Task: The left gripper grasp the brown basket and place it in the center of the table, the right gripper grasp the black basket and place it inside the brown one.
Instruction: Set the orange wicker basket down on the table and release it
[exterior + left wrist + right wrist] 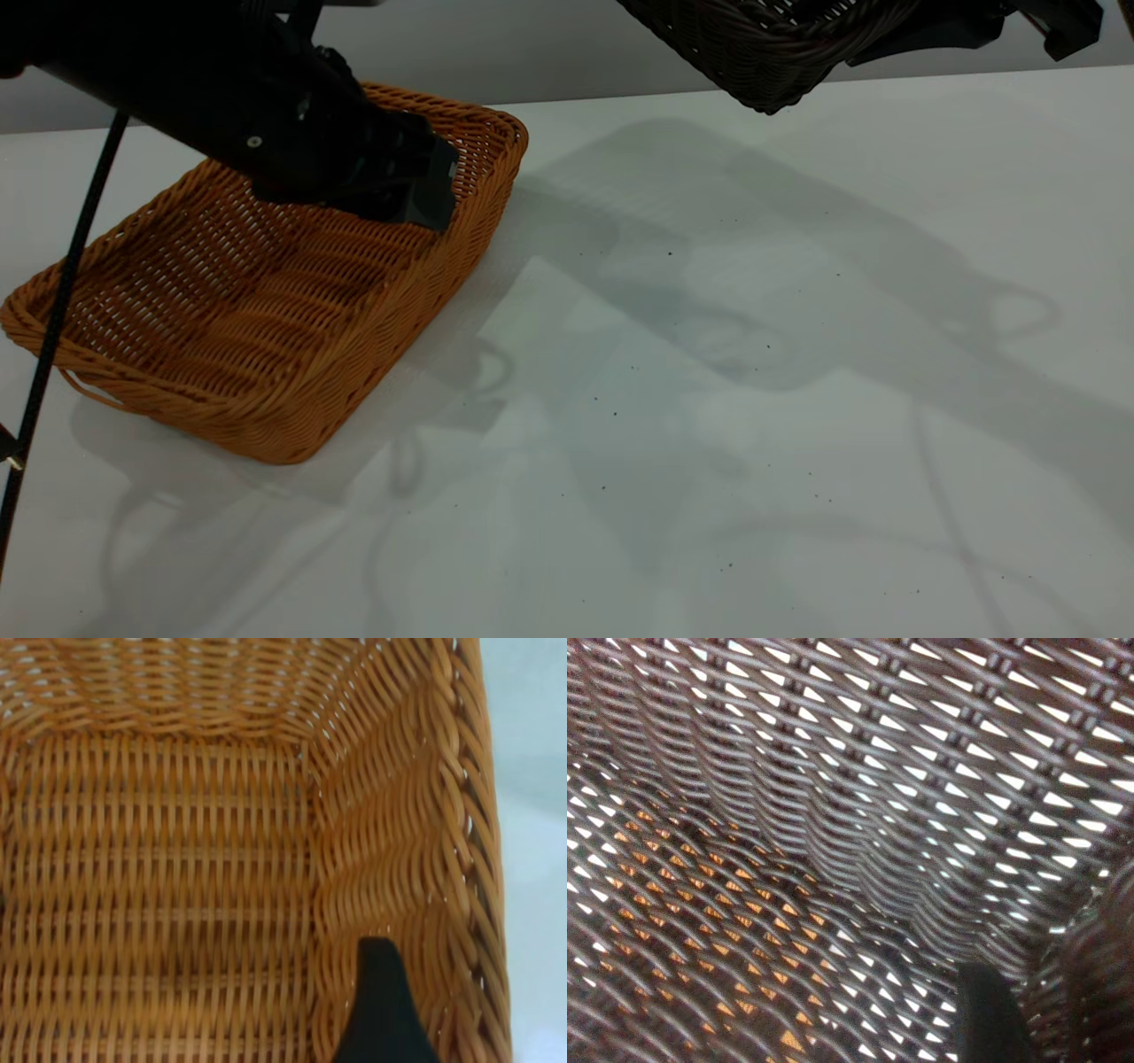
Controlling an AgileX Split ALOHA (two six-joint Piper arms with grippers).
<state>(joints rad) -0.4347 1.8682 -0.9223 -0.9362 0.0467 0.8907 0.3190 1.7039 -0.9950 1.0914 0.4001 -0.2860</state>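
We see the brown basket (266, 301) resting on the white counter (753, 399) at the left side of the exterior view, its small loop handle at the near end. The left gripper (416, 190) reaches down inside it at the far right corner, and in the left wrist view one black finger (381, 1010) lies against the inner face of the basket's side wall (390, 859), just under the braided rim; we cannot tell whether the fingers are clamped on that wall or apart. The black basket (762, 44) hangs tilted in the air at the top of the exterior view, clear of the counter (its shadow falls on the surface below), held at its right end by the right gripper (939, 31), whose fingers are closed on the rim. Through its open weave (833, 815) the right wrist view shows orange patches.
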